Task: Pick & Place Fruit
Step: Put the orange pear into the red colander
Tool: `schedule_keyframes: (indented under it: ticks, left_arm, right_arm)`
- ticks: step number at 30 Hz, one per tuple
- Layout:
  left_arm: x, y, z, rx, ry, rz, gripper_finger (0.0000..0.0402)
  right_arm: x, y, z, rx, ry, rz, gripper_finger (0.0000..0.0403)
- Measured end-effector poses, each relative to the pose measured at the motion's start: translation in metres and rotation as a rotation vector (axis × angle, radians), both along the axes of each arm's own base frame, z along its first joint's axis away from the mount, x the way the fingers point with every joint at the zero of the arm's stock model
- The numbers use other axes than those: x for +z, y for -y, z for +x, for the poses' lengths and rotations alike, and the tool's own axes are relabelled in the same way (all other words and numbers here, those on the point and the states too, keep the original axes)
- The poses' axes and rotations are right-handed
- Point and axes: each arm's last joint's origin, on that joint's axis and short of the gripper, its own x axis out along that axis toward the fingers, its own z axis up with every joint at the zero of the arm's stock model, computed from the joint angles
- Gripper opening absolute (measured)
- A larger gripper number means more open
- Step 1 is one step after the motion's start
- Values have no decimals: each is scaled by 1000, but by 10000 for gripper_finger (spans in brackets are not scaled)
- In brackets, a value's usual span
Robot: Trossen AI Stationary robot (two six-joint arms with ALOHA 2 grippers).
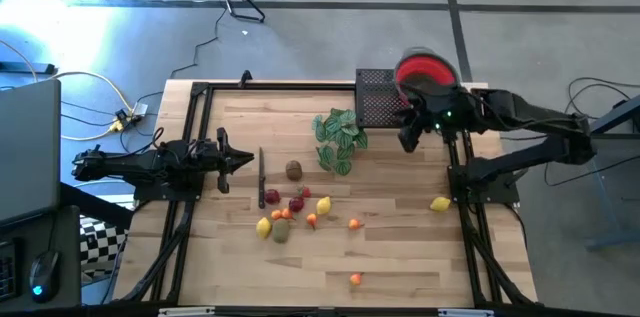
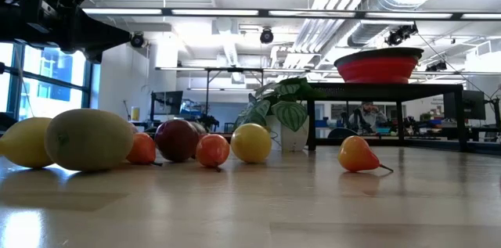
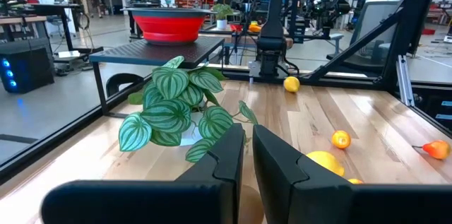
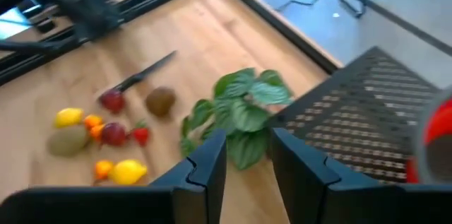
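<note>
The left claw [image 1: 243, 161] hovers at the left side of the tabletop [image 1: 400, 257], its fingers pressed nearly together and holding nothing. Just right of it a knife [image 1: 261, 178] lies on the wood, its long axis running near to far.

The fruit [image 1: 290, 209] sits mostly in a loose cluster near the tabletop's middle: yellow lemons, red and orange pieces and a brown-green one. The cluster stretches roughly left to right, with a brown kiwi-like piece [image 1: 294, 169] set a little farther back. Which way each small piece points is too fine to tell from above. In the low view an orange pear-shaped piece [image 2: 358, 155] lies on its side with its stem to the right.

Farther right a single lemon [image 1: 440, 204] lies apart, near the right arm's base. A green leafy sprig [image 1: 339, 138] stands beyond the cluster.

The right claw [image 1: 410, 137] hangs over the far right, beside a black mesh stand [image 1: 377, 97] carrying a red bowl [image 1: 428, 67]; its fingers stand slightly apart, empty.
</note>
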Motion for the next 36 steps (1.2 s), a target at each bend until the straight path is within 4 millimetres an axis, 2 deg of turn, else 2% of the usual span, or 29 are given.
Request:
schedule_keyframes:
  ticks: [7, 16, 28, 36]
  left_arm:
    - [0, 0, 0, 0, -1, 0, 33]
    - [0, 0, 0, 0, -1, 0, 33]
    - [0, 0, 0, 0, 0, 0, 33]
    - [0, 0, 0, 0, 0, 0, 33]
  right_arm:
    - [-3, -24, 2, 53, 24, 79, 105]
    - [-44, -49, 5, 24, -61, 129, 105]
    - [-94, -67, 16, 73, -34, 219, 105]
    - [-102, -69, 15, 123, -70, 267, 105]
